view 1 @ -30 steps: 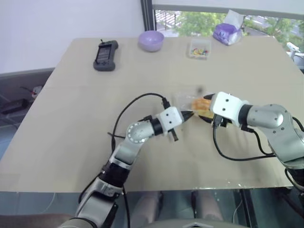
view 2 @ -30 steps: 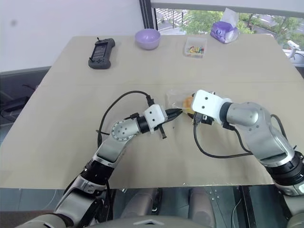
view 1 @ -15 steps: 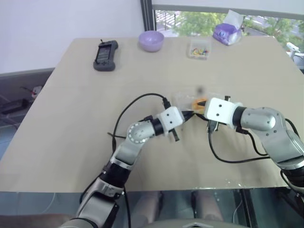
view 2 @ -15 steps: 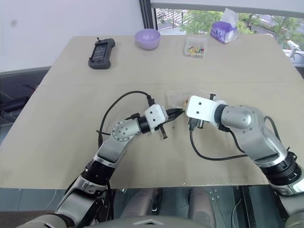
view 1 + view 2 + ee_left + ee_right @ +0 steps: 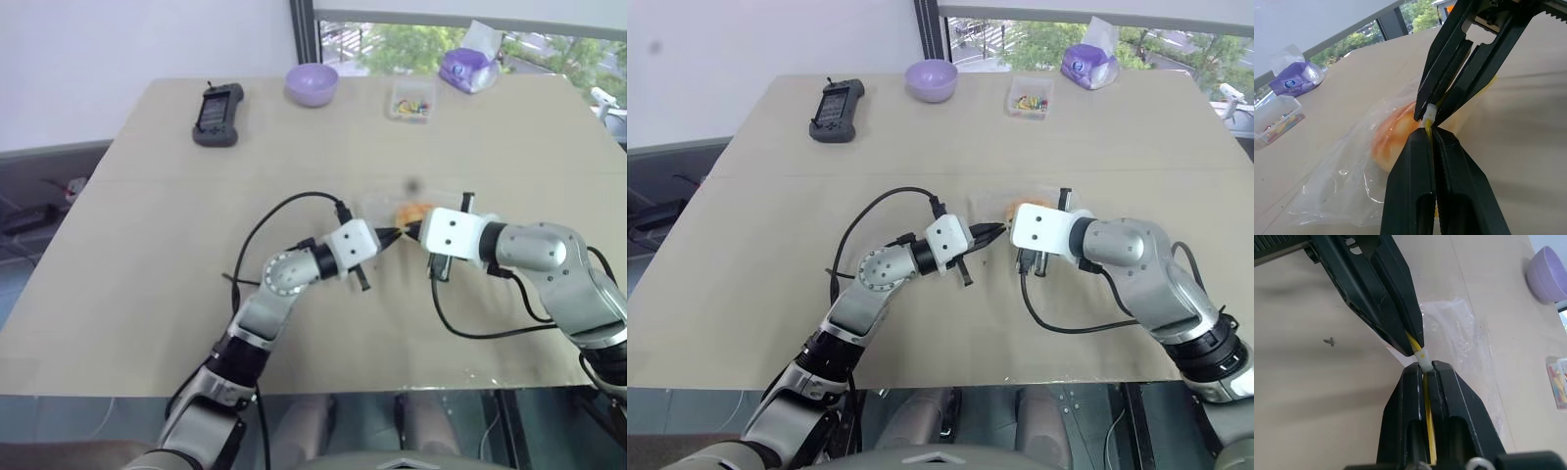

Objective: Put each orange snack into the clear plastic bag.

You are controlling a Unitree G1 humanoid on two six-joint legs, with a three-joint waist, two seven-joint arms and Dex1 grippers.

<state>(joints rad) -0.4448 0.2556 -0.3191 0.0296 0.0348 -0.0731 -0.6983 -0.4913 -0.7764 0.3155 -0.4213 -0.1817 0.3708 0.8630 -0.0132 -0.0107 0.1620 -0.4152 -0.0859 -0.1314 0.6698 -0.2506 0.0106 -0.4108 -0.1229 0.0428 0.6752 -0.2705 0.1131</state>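
My left pincer [image 5: 1431,128] is pinched tight on the yellow zip strip [image 5: 1426,394] of the clear bag [image 5: 1352,181]. The bag lies on the table [image 5: 147,245] between my two arms. One orange bun [image 5: 1393,134] sits inside it. My right pincer [image 5: 1422,366] is pinched tight on the same strip too, tip to tip with the left one. A little white slider [image 5: 1423,361] sits right between the tips.

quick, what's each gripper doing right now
Left gripper: shut on the yellow zip strip of the clear plastic bag.
Right gripper: shut on the same zip strip, beside the white slider.
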